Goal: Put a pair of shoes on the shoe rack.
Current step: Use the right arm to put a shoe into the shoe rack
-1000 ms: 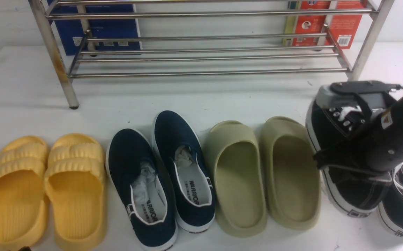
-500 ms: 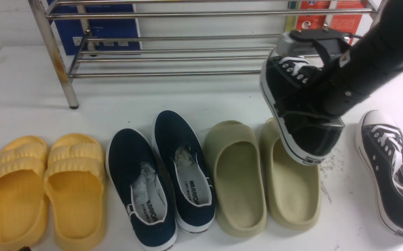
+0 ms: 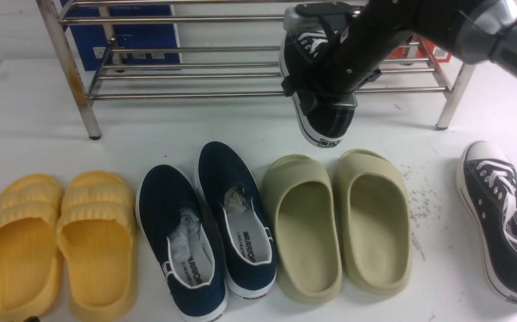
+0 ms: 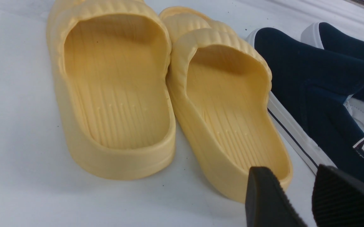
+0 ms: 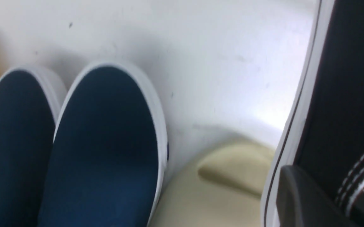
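Sneaker aloft on my right side: the right claw (image 3: 325, 91) is pinching the held sneaker (image 3: 325, 123) at its collar, clear of the tabletop (image 3: 240, 125). Its heel hangs low and faces me, and its laced front tips up toward the bars of the shoe rack (image 3: 186, 95). I cannot tell whether the toe touches those bars. In the right wrist view the shoe's white sole edge and black canvas (image 5: 342, 78) fill one side, with a dark finger pressed against them.

The second sneaker (image 3: 500, 214) lies on the tabletop at the far right, toe toward the rack, well apart from the held one. The rack stands at the back of the tabletop and I see no shoe resting on its shelves.

Below the lifted shoe sit the olive slides (image 3: 303, 223), then the navy slip-ons (image 3: 236, 214), then the yellow slides (image 3: 92, 232) on the far left.

The left claw (image 4: 292, 176) hovers low by the heel of one yellow slide, its fingers a little apart and gripping nothing.
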{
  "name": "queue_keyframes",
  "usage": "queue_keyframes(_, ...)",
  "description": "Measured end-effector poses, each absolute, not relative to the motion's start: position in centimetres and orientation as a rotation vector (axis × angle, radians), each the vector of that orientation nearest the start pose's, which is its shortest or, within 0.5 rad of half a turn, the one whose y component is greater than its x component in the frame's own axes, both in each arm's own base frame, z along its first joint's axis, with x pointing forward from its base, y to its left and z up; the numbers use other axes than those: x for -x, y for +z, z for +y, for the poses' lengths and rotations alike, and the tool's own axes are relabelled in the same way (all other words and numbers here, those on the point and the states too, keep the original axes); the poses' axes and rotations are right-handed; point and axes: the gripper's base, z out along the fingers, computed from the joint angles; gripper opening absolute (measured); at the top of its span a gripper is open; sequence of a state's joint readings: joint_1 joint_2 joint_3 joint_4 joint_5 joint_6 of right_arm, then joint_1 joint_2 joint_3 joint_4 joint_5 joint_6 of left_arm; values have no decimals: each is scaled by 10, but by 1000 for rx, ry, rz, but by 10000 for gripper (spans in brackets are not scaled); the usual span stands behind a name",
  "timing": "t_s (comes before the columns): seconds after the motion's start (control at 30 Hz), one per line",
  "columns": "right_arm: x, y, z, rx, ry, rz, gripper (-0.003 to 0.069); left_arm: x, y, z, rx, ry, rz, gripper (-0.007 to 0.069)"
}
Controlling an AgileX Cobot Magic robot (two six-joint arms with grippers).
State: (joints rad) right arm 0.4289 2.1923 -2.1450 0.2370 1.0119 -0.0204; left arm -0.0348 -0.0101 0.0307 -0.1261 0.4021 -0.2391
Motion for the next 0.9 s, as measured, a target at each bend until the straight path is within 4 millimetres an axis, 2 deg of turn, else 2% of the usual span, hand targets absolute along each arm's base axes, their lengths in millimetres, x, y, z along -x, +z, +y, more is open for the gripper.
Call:
queue_keyframes(0.17, -464, 285, 232, 494, 464, 2470, 22, -52, 168, -6, 272, -311, 1896, 240)
queue_keyframes(0.33, -473, 278, 236, 490, 468, 2446, 22, -52, 168, -6, 272, -311, 1896, 240)
queue_keyframes(0.57, -479, 272, 237, 478, 461, 2418, 23, -52, 168, -6, 272, -311, 1896, 240)
queue_keyframes(0.9, -484, 275, 236, 471, 425, 2363, 41, -52, 168, -6, 272, -311, 1896, 240)
